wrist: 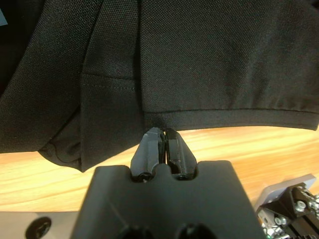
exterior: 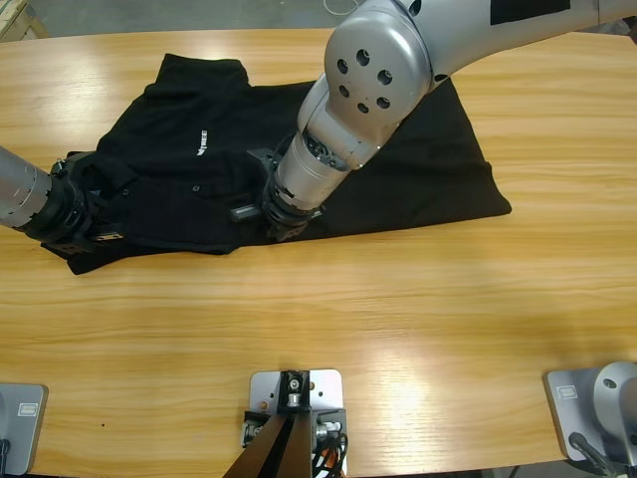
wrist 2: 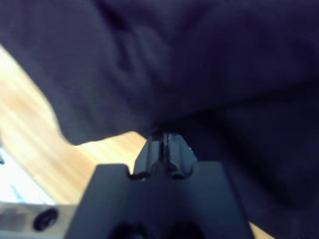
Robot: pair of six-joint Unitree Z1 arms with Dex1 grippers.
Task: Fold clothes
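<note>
Folding is only partly done, in our judgement: we see the polo shirt (exterior: pixel 189 159) spread flat across the tabletop (exterior: pixel 418 329) toward 11 o'clock, one sleeve turned inward and the body unfolded toward 3 o'clock. We judge the main folds remain. We find the left gripper (wrist: pixel 160 134) with its fingers pressed together, their tips at a sleeve's hem, which lies just beyond them. We find the right gripper (wrist 2: pixel 164 137) likewise closed, its tips buried in dark fabric; we cannot confirm that either one pinches cloth.
</note>
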